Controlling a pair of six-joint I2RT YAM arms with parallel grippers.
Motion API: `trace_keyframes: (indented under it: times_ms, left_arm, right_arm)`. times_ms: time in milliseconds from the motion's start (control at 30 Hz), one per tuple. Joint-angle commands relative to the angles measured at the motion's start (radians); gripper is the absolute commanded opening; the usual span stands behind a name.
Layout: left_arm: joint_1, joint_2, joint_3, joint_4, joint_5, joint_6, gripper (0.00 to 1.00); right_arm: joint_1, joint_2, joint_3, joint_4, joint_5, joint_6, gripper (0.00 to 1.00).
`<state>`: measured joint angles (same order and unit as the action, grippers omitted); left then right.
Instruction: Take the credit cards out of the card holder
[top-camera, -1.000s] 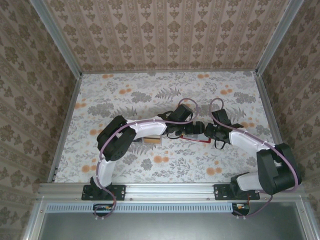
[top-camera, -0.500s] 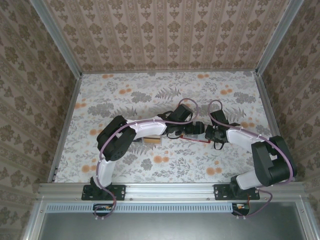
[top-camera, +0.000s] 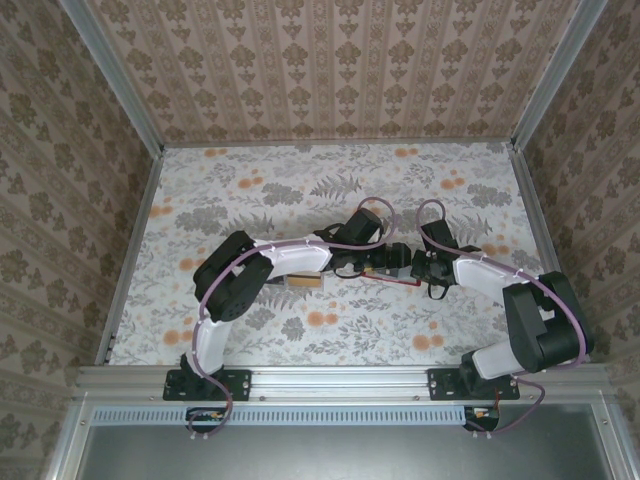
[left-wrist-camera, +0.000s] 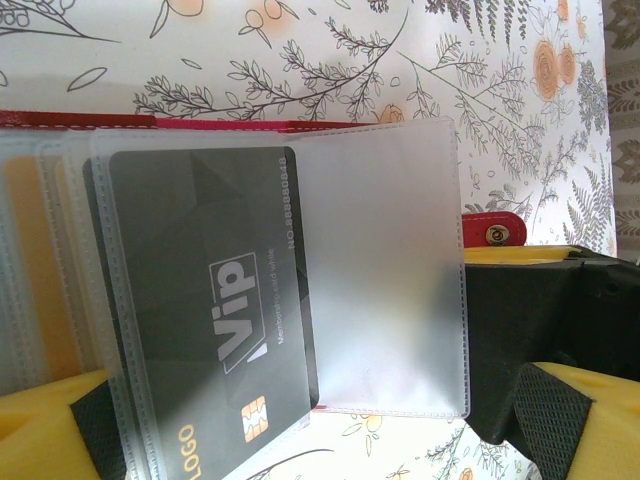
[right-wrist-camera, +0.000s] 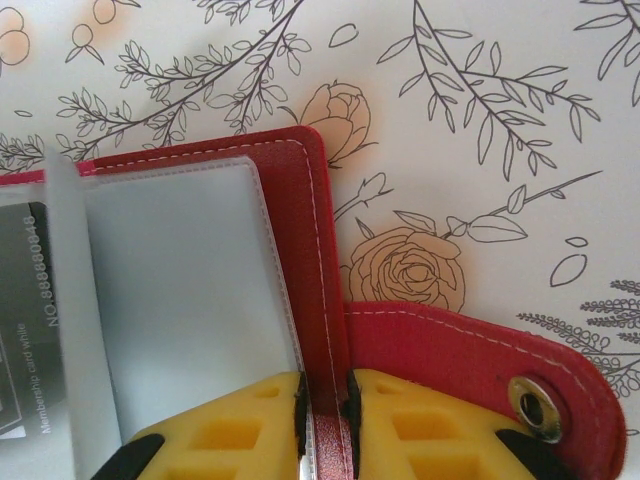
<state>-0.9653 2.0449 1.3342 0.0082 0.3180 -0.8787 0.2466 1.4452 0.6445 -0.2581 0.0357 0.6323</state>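
The red card holder (right-wrist-camera: 330, 260) lies open on the flowered table, and its red edge (top-camera: 400, 283) peeks out between the two grippers. Its clear plastic sleeves (left-wrist-camera: 380, 270) are fanned out. A dark grey credit card (left-wrist-camera: 200, 300) marked "Vip" sits inside one sleeve, and its end (right-wrist-camera: 22, 320) is at the left in the right wrist view. My right gripper (right-wrist-camera: 325, 405) is shut on the holder's red edge, beside the snap tab (right-wrist-camera: 535, 405). My left gripper (left-wrist-camera: 315, 410) hangs wide open over the sleeves, with the yellow fingers (left-wrist-camera: 50, 420) either side of them.
A small flat tan and white card-like piece (top-camera: 305, 282) lies on the table under the left forearm. Metal rails and patterned walls (top-camera: 330, 70) enclose the table (top-camera: 250, 190). The arms meet near the middle (top-camera: 395, 260).
My right gripper has closed onto the holder's red edge and its arm has shifted slightly. The left arm and its open gripper have stayed put.
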Motion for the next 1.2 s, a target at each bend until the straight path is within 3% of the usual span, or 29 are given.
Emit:
trace_keyframes:
  times_ms: [0,433,600,700,767,867,967,1067,1167]
  left_arm:
    - [-0.004,-0.025,-0.019,-0.008,0.007,0.015,1.00]
    - [0.014,-0.089,-0.027,-0.078,-0.048,0.063,1.00]
    - [0.022,-0.125,-0.029,-0.130,-0.088,0.096,1.00]
    - [0.030,-0.139,-0.043,-0.147,-0.111,0.105,0.99]
    - [0.037,-0.140,-0.047,-0.167,-0.129,0.106,0.90]
    - [0.046,-0.131,-0.057,-0.171,-0.140,0.103,0.52]
    - [0.052,-0.108,-0.046,-0.179,-0.137,0.107,0.21]
    - [0.053,-0.071,-0.015,-0.197,-0.128,0.113,0.01]
    - [0.053,-0.045,0.003,-0.201,-0.120,0.114,0.00]
  right_arm:
    - [0.004,0.015,0.015,0.004,-0.039,0.004,0.23]
    - [-0.054,-0.206,0.010,-0.103,0.067,-0.005,0.31]
    - [-0.054,-0.257,0.033,-0.099,0.016,-0.029,0.32]
    - [-0.053,-0.255,0.036,-0.049,-0.077,-0.043,0.32]
    - [-0.054,-0.243,0.030,-0.005,-0.149,-0.043,0.31]
    - [-0.052,-0.216,0.019,0.074,-0.249,-0.026,0.29]
    - [-0.051,-0.180,0.017,0.120,-0.298,-0.008,0.26]
    - [-0.051,-0.132,0.008,0.169,-0.344,0.013,0.22]
    - [-0.051,-0.081,0.004,0.200,-0.362,0.026,0.20]
